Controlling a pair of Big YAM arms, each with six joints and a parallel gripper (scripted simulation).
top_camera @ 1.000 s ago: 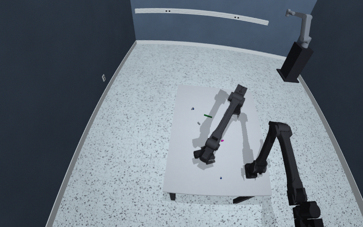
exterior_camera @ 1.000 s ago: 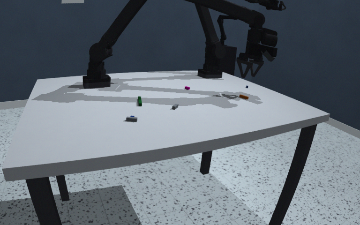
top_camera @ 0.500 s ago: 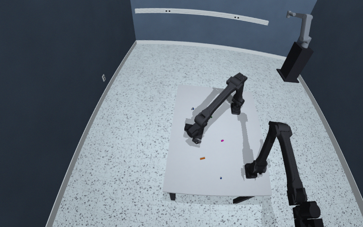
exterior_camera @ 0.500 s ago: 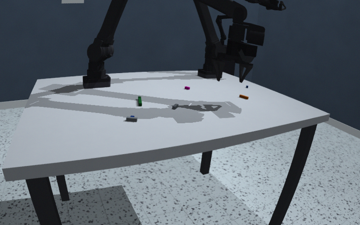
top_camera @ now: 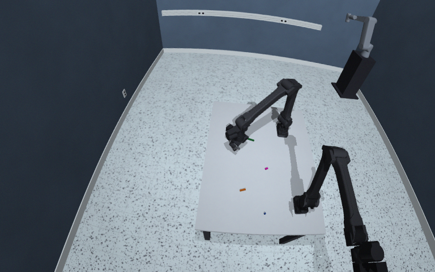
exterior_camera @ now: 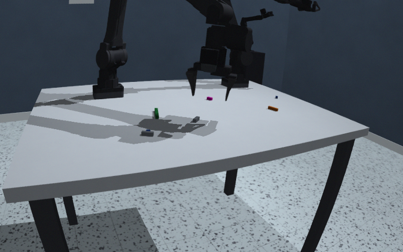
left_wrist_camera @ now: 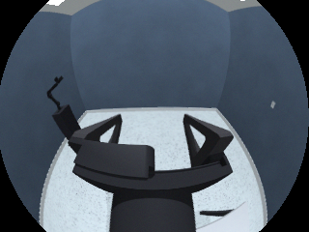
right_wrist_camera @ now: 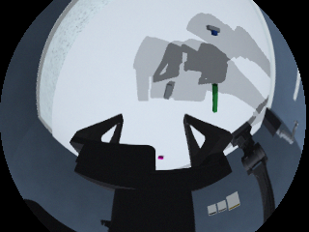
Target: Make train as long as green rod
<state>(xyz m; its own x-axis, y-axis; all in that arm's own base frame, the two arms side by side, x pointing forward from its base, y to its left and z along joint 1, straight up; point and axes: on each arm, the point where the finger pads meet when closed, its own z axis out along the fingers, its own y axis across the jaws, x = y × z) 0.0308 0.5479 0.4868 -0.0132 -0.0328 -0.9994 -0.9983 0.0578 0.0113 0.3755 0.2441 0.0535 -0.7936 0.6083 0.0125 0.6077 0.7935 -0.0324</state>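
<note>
A green rod lies flat. A grey rod lies near it; another grey rod lies close beside a blue rod. The arm hides these three in the top view. A magenta rod, an orange rod and a second blue rod lie apart. My right gripper is open and empty above the table, near the first grey rod. My left gripper is open and empty, off the table.
The white table bears both arm bases at one long side. The right arm reaches across the table and casts shadows over the green and grey rods. A grey robot arm on a black pedestal stands beyond the table.
</note>
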